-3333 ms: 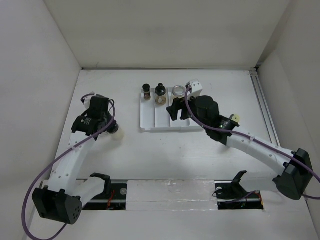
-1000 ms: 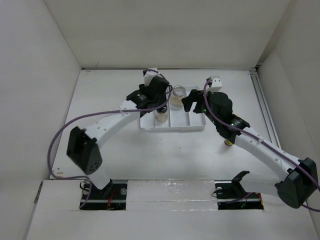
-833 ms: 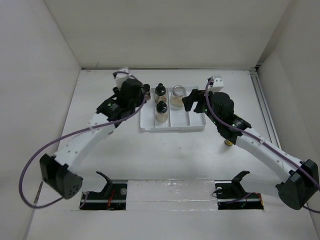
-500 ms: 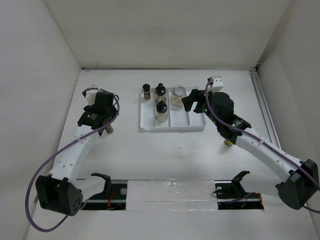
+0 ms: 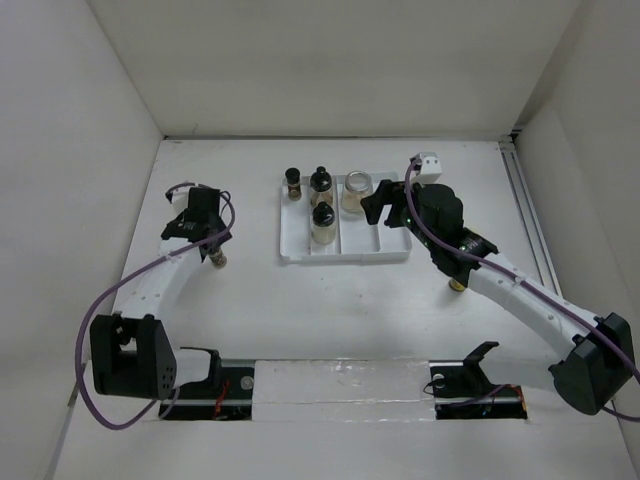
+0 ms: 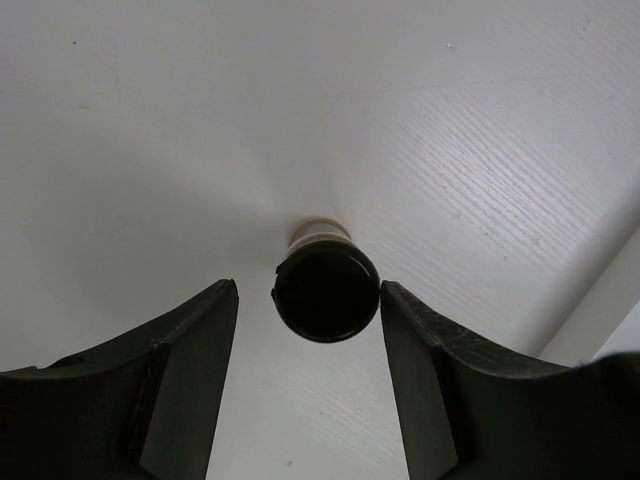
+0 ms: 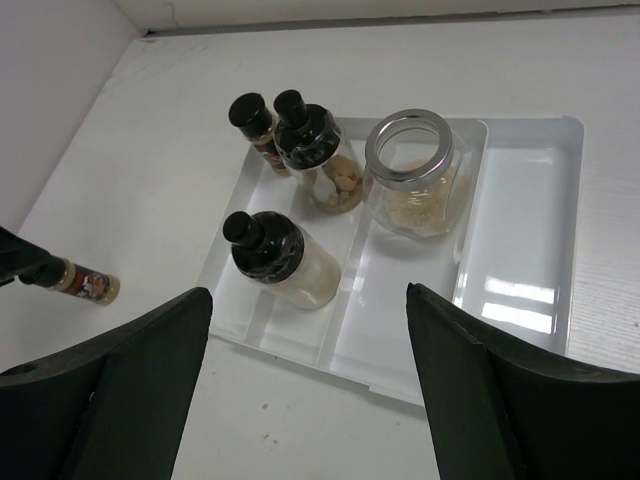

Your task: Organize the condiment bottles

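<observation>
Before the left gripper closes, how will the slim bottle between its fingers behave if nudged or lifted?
The slim spice bottle stands upright on a narrow base, so a sideways nudge would probably tip it. Round cap and body: once down, it may roll. It looks rigid, probably light.

Bright, diffuse overhead light fills the white enclosure [image 5: 330, 70]; shadows are soft. Glare patches mark the white tray [image 7: 525, 230] in its right compartment (right wrist view). The dark-capped bottle [image 6: 325, 292] is sharp, its surroundings faintly shaded.
</observation>
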Motion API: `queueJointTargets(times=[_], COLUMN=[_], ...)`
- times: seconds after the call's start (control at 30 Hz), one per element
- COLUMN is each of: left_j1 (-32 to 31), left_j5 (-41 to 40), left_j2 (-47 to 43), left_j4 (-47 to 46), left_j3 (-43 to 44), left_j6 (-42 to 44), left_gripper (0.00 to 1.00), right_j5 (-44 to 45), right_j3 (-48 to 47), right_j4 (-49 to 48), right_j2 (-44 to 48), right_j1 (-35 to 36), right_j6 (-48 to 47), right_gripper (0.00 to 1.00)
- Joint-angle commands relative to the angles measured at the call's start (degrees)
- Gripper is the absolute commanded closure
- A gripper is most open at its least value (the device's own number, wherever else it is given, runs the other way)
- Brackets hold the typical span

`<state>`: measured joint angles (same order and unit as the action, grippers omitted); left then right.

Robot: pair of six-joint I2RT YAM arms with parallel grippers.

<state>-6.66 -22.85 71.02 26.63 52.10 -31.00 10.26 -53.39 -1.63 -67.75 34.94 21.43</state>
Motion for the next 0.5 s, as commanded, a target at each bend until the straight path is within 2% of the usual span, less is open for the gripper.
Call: queueJointTargets(times=[0.0,0.23,0.37,0.47], left_j1=[0.06,0.06,0.06,0.06], left_j5=[2.54,2.55,1.32,1.32], left_j2=[1.83,4.82,6.14,5.62], left_j4=[-2.72,-3.95,-3.96,-3.96], left_j3=[1.86,2.4,2.92,2.92], left_j6=[1.65,2.18,2.18,2.18], left_gripper=[0.46,0.49,0.6,0.74], right_j5=[-1.12,-1.12,-1.65,-1.65], right_j3=[-0.05,-0.05,-0.05,-0.05], right_j4=[-2.24,-2.24,-2.24,-2.24], right_j2=[0.25,0.25,0.25,0.25], right_j1=[-0.22,-0.22,-0.22,-0.22], right_j6=[0.45,0.45,0.45,0.45], right_gripper=[0.16,0.16,0.16,0.16])
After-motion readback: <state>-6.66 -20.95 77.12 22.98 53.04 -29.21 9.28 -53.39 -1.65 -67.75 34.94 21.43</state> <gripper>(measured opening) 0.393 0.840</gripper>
